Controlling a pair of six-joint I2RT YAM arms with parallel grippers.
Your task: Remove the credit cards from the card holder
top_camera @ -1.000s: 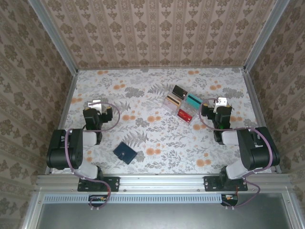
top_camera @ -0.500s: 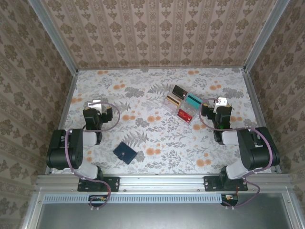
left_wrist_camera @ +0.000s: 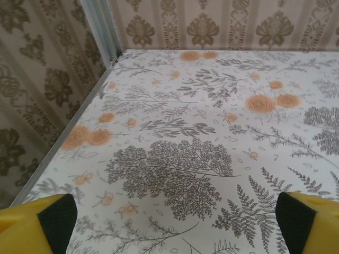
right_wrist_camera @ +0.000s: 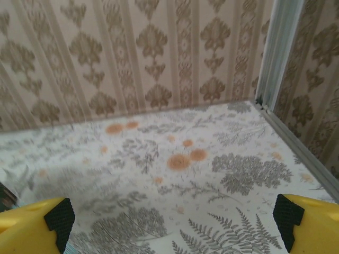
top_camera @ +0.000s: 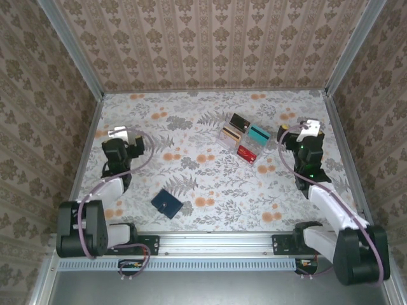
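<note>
The left end effector [top_camera: 117, 132] and right end effector [top_camera: 310, 126] stand spread wide, empty, well apart from the card holder [top_camera: 166, 203].

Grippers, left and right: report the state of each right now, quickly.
Left gripper: open, jaws spread wide, holding nothing.
Right gripper: open, jaws spread wide, holding nothing.

Left arm [top_camera: 108, 190]: black joint housings, pale grey links
Right arm [top_camera: 334, 206]: same black and pale grey build
Cables [top_camera: 147, 151]: mauve, one looping beside each arm
Wrist caps [top_camera: 118, 132]: white blocks
Left gripper [left_wrist_camera: 172, 225]: yellow fingers [left_wrist_camera: 24, 227], black pads [left_wrist_camera: 57, 214]
Right gripper [right_wrist_camera: 174, 222]: the same yellow and black
Bases [top_camera: 130, 232]: black brackets
</note>
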